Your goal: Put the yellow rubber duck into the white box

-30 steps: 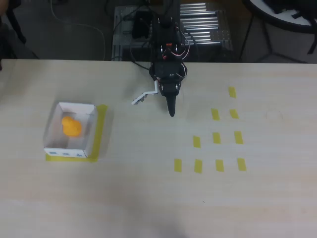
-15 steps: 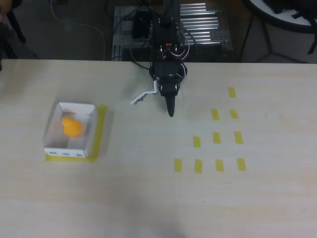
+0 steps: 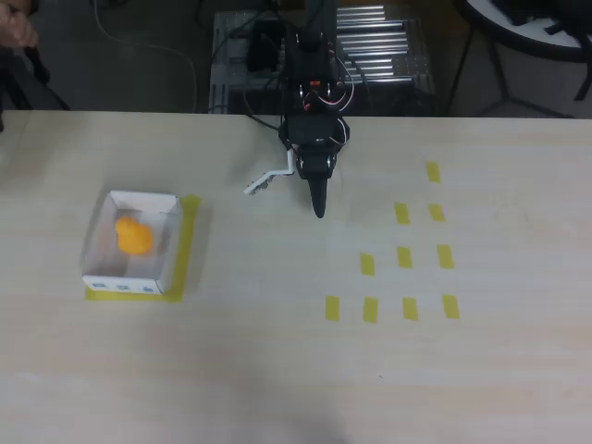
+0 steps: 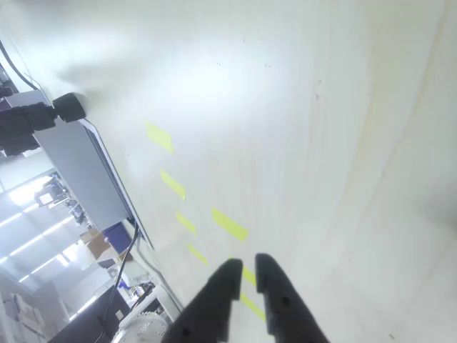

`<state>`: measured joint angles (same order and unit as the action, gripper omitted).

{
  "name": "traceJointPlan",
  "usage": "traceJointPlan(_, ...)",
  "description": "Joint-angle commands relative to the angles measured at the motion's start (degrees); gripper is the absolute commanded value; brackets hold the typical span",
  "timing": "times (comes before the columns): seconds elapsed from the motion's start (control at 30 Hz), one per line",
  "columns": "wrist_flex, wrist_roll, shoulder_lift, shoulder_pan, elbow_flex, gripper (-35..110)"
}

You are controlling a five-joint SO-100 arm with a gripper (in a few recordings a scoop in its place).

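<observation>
The gripper (image 4: 245, 272) carries nothing: in the wrist view its two dark fingertips stand almost together, with only a thin slit of pale table between them. In the overhead view the gripper (image 3: 319, 205) points down over bare wood near the far middle of the table, close to the arm's base, with a small white bracket (image 3: 264, 179) sticking out to its left in the picture. It is well apart from the task's things.

The yellow rubber duck (image 3: 133, 235) sits inside the white box (image 3: 168, 242), on the box floor toward the far wall, and nothing touches it. The box stands on the left side of the table in the overhead view, framed by a yellow tape border (image 3: 190, 242), its blue marks on the near wall. A group of short yellow tape strips (image 3: 404, 257) lies on the right side, unused.

Judged from this layout, the placing is done: the duck is in the box and released, and the arm is clear of it. Nothing of the task appears left, beyond the arm coming to rest.
</observation>
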<state>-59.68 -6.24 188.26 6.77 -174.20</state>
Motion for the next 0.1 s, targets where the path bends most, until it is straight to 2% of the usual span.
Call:
traceJointPlan(0.0,-0.6,-1.3,2.9,-0.6,-0.6,0)
traceJointPlan(0.07,-0.6,-1.3,2.9,-0.6,-0.6,0)
